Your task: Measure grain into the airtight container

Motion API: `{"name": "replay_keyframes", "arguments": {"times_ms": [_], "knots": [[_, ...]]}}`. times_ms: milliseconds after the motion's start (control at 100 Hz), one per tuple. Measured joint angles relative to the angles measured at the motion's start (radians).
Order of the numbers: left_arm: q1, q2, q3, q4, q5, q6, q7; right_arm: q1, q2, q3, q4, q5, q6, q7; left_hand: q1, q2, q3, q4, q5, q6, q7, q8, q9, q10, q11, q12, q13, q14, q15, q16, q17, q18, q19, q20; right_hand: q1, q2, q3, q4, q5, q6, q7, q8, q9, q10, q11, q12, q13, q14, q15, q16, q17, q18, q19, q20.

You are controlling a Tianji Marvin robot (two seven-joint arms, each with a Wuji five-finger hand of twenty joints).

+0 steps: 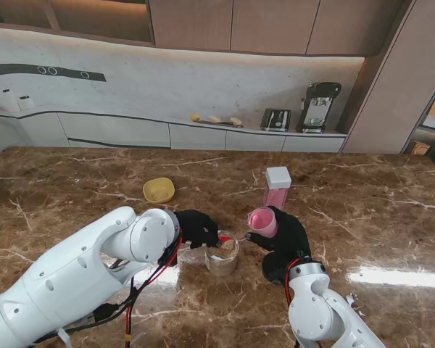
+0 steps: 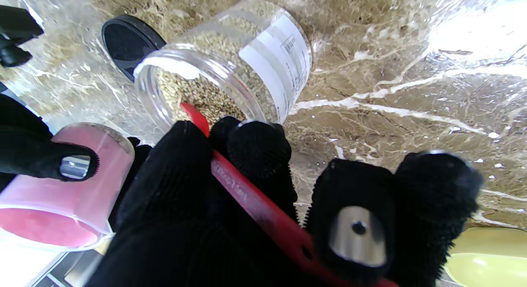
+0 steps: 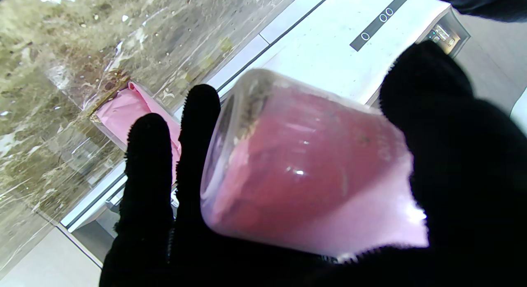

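A clear jar of grain (image 1: 222, 254) (image 2: 230, 68) stands open on the marble table between my hands. My left hand (image 1: 196, 228) (image 2: 247, 221) is shut on a red measuring spoon (image 2: 247, 196), whose tip reaches inside the jar's mouth. My right hand (image 1: 286, 235) (image 3: 453, 155) is shut on a small pink see-through cup (image 1: 263, 221) (image 3: 304, 167) (image 2: 61, 188). It holds the cup tilted, just right of the jar, with the mouth turned toward the jar. A taller pink container with a white lid (image 1: 278, 187) (image 3: 123, 110) stands farther from me.
The jar's black lid (image 1: 275, 267) (image 2: 123, 40) lies flat on the table by my right wrist. A yellow bowl (image 1: 159, 190) (image 2: 490, 258) sits farther out on the left. Beyond the table runs a white counter with a toaster (image 1: 275, 119) and a coffee machine (image 1: 317, 106).
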Motion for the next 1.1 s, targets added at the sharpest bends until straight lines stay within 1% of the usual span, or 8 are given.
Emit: {"name": "replay_keyframes", "arguments": {"times_ms": [240,290,450,700,910,1020,1100], "knots": [[0.023,0.000,-0.022,-0.010,0.012,-0.009,0.000,0.001,0.000,0.000,-0.001,-0.001,0.000,0.003,0.000,0.000,-0.001,0.000,0.000,0.000,0.000,0.000,0.000,0.000,0.000,0.002,0.000,0.000,0.000,0.000,0.000,0.000,0.000,0.000,0.000,0.000,0.000,0.000,0.000,0.000,0.000,0.000,0.000,0.000,0.000,0.000,0.000,0.000,0.000,0.000,0.000,0.000,0.000,0.000],[0.030,0.000,-0.030,-0.013,0.014,-0.010,0.001,0.001,0.001,0.000,-0.001,-0.002,0.000,0.005,0.002,0.000,-0.015,0.000,0.000,0.000,0.000,0.001,0.000,0.000,0.000,0.002,0.000,0.000,0.000,0.000,0.000,0.000,0.000,0.000,0.000,0.000,0.000,0.000,0.000,0.000,0.000,0.000,0.000,0.000,0.000,0.000,0.000,0.000,0.000,0.000,0.000,0.000,0.000,0.000],[0.063,0.000,-0.067,-0.024,0.020,-0.014,0.006,0.001,0.001,0.000,-0.002,-0.005,0.003,0.008,0.006,0.000,-0.019,0.000,0.000,0.000,0.000,0.008,0.000,0.000,0.000,0.003,0.000,0.000,0.000,0.000,0.000,0.001,0.000,0.000,0.000,0.000,0.000,0.000,0.000,0.000,0.000,0.000,0.000,0.000,0.000,0.000,0.000,0.000,0.000,0.000,0.000,0.000,0.000,0.000],[0.128,0.000,-0.135,-0.052,0.034,-0.042,0.023,0.003,0.003,-0.004,-0.005,-0.010,0.017,0.013,0.006,0.000,-0.019,0.000,0.000,0.000,0.000,0.009,0.000,0.000,0.000,0.004,0.000,0.000,0.000,0.000,-0.001,0.001,0.000,0.000,0.000,0.000,0.000,0.000,0.000,0.000,0.000,0.000,0.000,0.000,0.000,0.000,0.000,0.000,0.000,0.000,0.000,-0.001,0.000,0.000],[0.182,-0.003,-0.188,-0.083,0.018,-0.043,0.050,0.007,0.003,-0.007,-0.006,-0.010,0.028,0.017,0.006,0.000,-0.019,0.000,0.000,0.000,0.000,0.009,0.000,0.000,0.000,0.004,0.000,0.000,0.000,0.000,-0.001,0.001,0.000,0.000,0.000,0.000,0.000,0.000,0.000,0.000,0.000,0.000,0.000,0.000,0.000,0.000,0.000,0.000,0.000,0.000,0.000,-0.001,0.000,0.000],[0.206,-0.007,-0.216,-0.098,-0.012,-0.038,0.067,0.009,0.004,-0.009,-0.007,-0.010,0.033,0.017,0.006,0.000,-0.019,0.000,0.000,0.000,0.000,0.009,0.000,0.000,0.000,0.004,0.000,0.000,0.000,0.000,-0.001,0.003,0.000,0.000,0.000,0.000,0.000,0.000,0.000,0.000,0.000,0.000,0.000,0.000,0.000,0.000,0.000,0.000,0.000,0.000,0.000,-0.001,0.000,0.000],[0.217,-0.009,-0.228,-0.109,-0.016,-0.035,0.075,0.009,0.004,-0.010,-0.008,-0.010,0.037,0.018,0.006,0.000,-0.019,0.000,0.000,0.000,0.000,0.009,0.000,0.000,0.000,0.004,0.000,0.000,0.000,0.000,-0.001,0.003,0.000,0.000,0.000,0.000,0.000,0.000,0.000,0.000,0.000,0.000,0.000,0.000,0.000,0.000,0.000,0.000,0.000,0.000,0.000,-0.001,0.000,0.000]]}}
